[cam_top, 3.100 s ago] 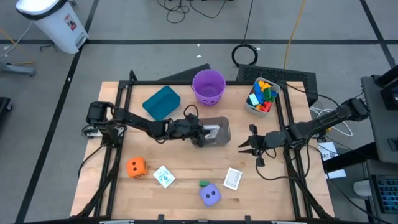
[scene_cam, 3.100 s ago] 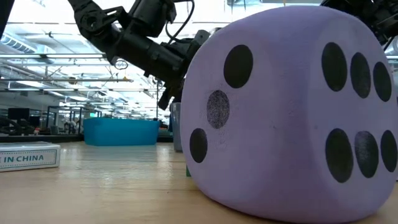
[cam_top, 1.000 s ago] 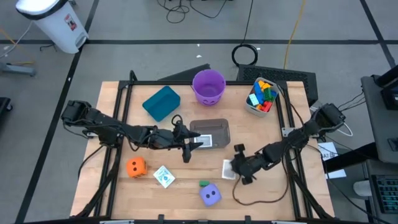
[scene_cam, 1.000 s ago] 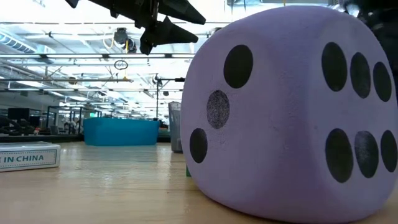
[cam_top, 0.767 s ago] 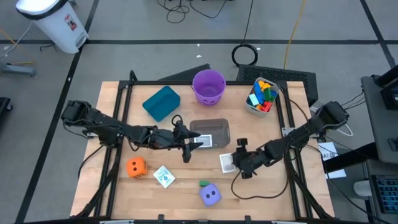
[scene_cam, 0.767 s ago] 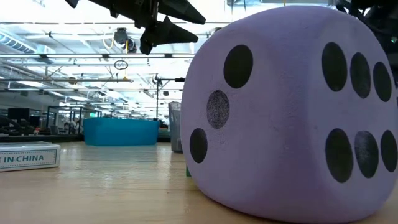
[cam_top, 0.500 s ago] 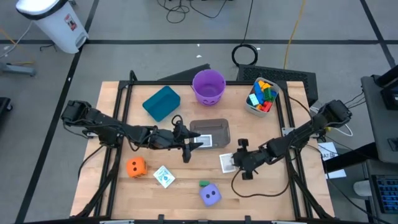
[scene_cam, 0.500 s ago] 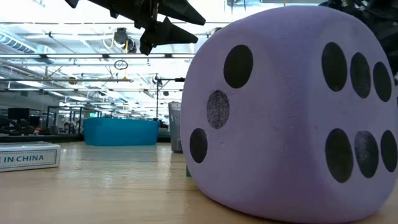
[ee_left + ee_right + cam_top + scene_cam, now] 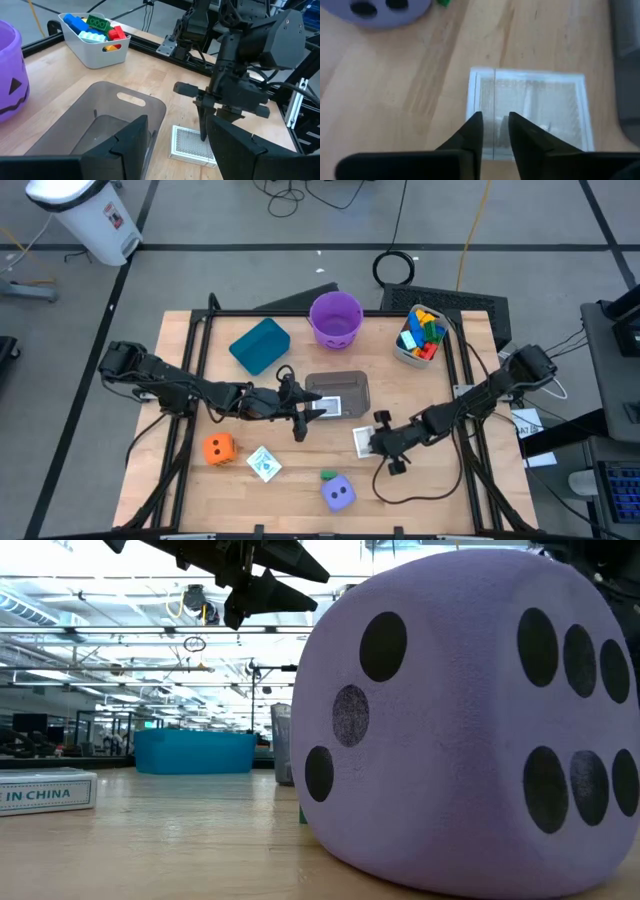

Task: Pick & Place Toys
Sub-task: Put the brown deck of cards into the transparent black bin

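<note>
A flat white square card [image 9: 362, 442] lies on the table just near of the clear tub [image 9: 340, 383]; it also shows in the right wrist view [image 9: 540, 107]. My right gripper [image 9: 377, 441] stands over it, fingers pointing down and almost shut. My left gripper [image 9: 303, 418] hovers open and empty at the tub's near left corner, above the table. Another card [image 9: 333, 406] lies inside the tub. A third card [image 9: 264, 464], an orange die [image 9: 219, 447], a purple die [image 9: 339, 493] and a green block [image 9: 328, 475] rest on the table near the front. My right gripper comes from above, pointing down, and its near-shut fingertips [image 9: 202, 136] stand on the card's top face [image 9: 496, 112] by one edge. The card lies flat on the table. Whether the tips also catch the edge, I cannot tell.
A white tub of coloured blocks [image 9: 421, 335] stands at the far right, a purple bucket [image 9: 335, 317] at the far middle, a teal bin [image 9: 259, 345] to its left. The purple die [image 9: 460, 720] fills the low view.
My right gripper has come down and moved a little toward the table's near edge, and the white card under it has slid along the table toward the clear tub. My left gripper has risen and moved sideways.
</note>
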`<state>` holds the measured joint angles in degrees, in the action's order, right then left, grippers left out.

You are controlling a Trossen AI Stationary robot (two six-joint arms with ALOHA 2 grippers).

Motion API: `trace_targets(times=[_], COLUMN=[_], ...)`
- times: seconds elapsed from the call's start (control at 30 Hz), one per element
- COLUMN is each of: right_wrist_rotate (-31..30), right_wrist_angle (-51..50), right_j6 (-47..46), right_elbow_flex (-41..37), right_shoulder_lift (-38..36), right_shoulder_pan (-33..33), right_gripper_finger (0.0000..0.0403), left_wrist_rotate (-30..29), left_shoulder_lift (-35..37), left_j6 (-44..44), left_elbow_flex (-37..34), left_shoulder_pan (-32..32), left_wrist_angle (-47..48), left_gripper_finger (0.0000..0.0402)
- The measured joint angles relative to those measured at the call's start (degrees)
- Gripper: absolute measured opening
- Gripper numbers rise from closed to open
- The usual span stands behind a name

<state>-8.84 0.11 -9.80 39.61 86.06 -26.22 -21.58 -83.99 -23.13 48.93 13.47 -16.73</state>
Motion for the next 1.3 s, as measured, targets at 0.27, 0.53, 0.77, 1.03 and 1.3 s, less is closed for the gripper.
trace_targets(times=[0.27, 0.53, 0.77, 1.03, 1.3], right_wrist_rotate=[4.5, 16.2, -8.8, -14.9, -13.5], right_wrist_angle=[-7.3, -31.4, -47.0, -46.7, -36.0], right_j6=[-3.6, -4.7, -8.5, -16.8, -13.9], right_elbow_flex=[0.2, 2.0, 6.3, 7.2, 1.6], right_shoulder_lift=[-0.2, -1.6, -5.1, -12.6, -17.1], right_shoulder_pan=[0.0, -1.0, -2.6, -2.7, 3.8], right_gripper_finger=[0.0005, 0.0001, 0.0004, 0.0085, 0.0263], left_wrist_rotate=[0.0, -0.1, -1.0, -1.0, -1.0], left_shoulder_lift=[0.0, 0.0, 0.0, 0.0, 0.0], left_j6=[0.0, 0.0, 0.0, -0.1, -1.2], left_elbow_flex=[0.0, 0.0, 0.0, 0.0, 0.0], left_shoulder_pan=[0.0, 0.0, 0.0, 0.0, 0.0], left_wrist_angle=[0.0, 0.0, 0.0, 0.3, 0.4], left_gripper_finger=[0.0209, 0.0209, 0.0209, 0.0209, 0.0209])
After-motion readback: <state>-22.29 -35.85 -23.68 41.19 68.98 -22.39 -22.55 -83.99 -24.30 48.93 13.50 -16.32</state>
